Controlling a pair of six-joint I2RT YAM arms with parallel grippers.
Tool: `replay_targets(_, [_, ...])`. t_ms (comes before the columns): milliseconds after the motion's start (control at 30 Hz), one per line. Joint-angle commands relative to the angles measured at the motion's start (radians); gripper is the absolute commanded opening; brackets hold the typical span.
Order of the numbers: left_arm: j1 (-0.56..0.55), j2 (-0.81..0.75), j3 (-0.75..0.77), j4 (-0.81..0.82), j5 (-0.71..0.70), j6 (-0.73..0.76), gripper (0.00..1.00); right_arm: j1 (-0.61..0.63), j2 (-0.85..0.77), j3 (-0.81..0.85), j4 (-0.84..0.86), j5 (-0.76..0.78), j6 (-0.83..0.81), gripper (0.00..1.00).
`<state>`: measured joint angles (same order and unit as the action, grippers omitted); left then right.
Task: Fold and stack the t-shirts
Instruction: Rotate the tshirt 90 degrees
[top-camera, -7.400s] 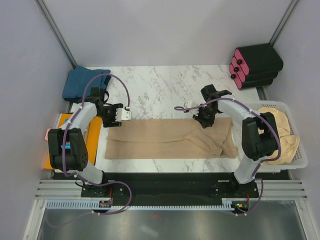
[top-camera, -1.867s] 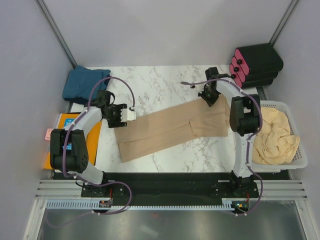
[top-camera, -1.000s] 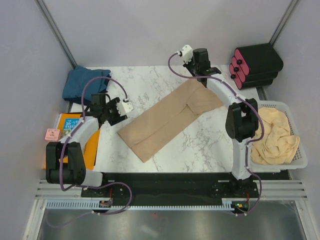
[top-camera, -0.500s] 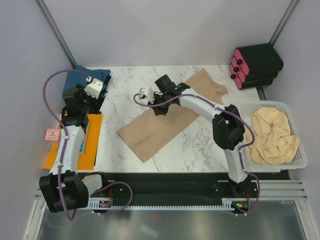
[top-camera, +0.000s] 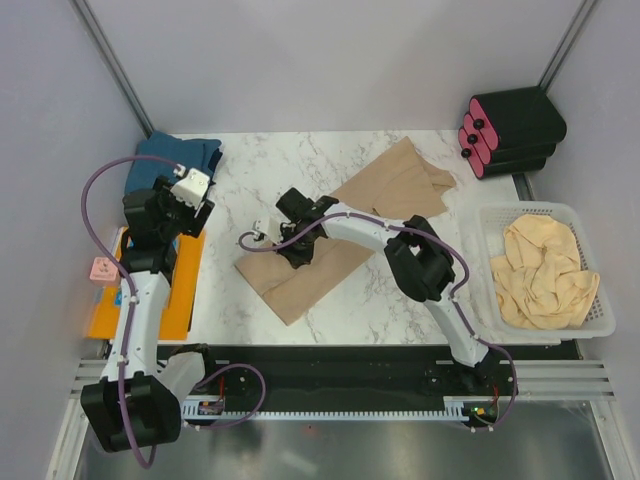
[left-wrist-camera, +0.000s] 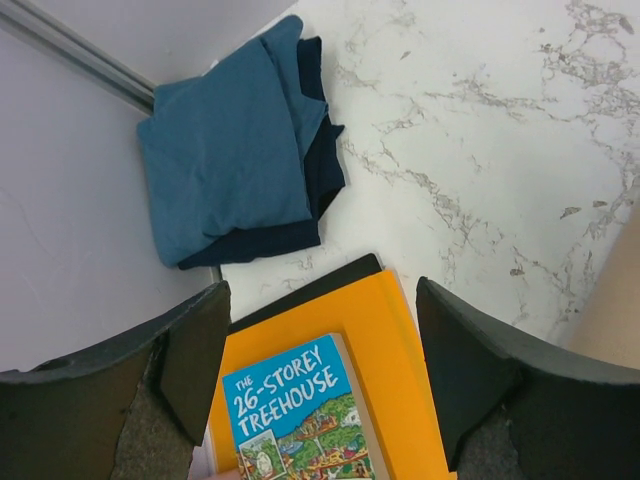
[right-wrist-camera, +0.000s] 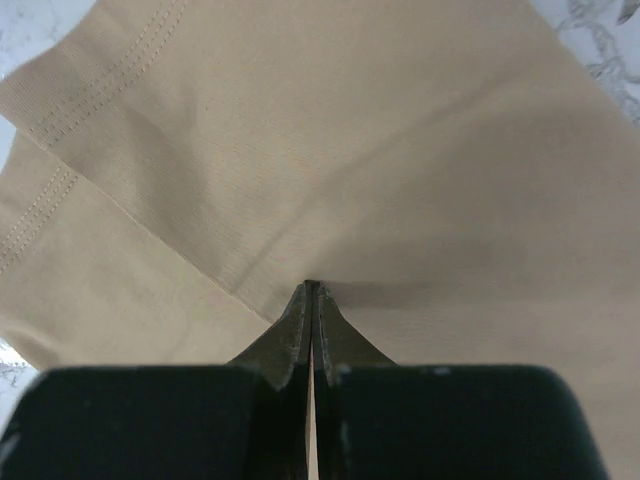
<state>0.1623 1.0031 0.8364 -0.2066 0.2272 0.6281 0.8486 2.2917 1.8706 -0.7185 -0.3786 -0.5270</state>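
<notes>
Nearest, along the left edge of the table (top-camera: 300, 170), the orange book (top-camera: 186, 285) lies flat; in the left wrist view the blue cover (left-wrist-camera: 300, 425) of a smaller book on top of it fills the bottom centre. A small pink thing (top-camera: 103, 268) sits just left of it.

In the lower middle of the top view the tan shirt (top-camera: 345, 230) lies as a long folded strip, slanting from lower left to upper right; its near end is squared off, its far end spreads wider. The right gripper (top-camera: 298, 250) is down on that near end, jaws pressed together; in the right wrist view its tips (right-wrist-camera: 312, 295) touch the cloth (right-wrist-camera: 350, 140) just beside a stitched hem edge that runs off to the upper left; whether any cloth is pinched I cannot tell.

At the right edge the white basket (top-camera: 545, 328) holds a crumpled beige shirt (top-camera: 545, 275).

Further back on the left, the left gripper (top-camera: 165, 212) hangs over the book's far end, jaws wide apart with nothing between them (left-wrist-camera: 320, 335); the blue shirt (top-camera: 178, 160) lies folded in the far left corner, just beyond the book (left-wrist-camera: 235, 150).

At the far right stands a black and pink case (top-camera: 512, 130), on the table.
</notes>
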Motion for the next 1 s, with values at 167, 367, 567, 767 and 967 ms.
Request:
replay_targets(167, [0.005, -0.092, -0.019, -0.004, 0.167, 0.099, 0.81, 0.02, -0.004, -0.095, 0.019, 0.026, -0.002, 0.0])
replay_targets(367, [0.003, -0.123, -0.037, -0.005, 0.23, 0.16, 0.81, 0.046, -0.129, -0.336, -0.013, 0.024, -0.002, 0.0])
replay_targets(567, [0.005, -0.115, -0.031, -0.005, 0.267, 0.194, 0.81, 0.052, -0.314, -0.571, -0.059, 0.056, 0.002, 0.0])
replay_targets(767, [0.005, -0.098, -0.026, -0.002, 0.314, 0.2, 0.8, 0.067, -0.501, -0.726, -0.176, 0.044, -0.025, 0.0])
replay_targets(967, [0.005, -0.103, -0.043, 0.001, 0.353, 0.188, 0.81, 0.055, -0.662, -0.621, -0.151, 0.144, -0.042, 0.09])
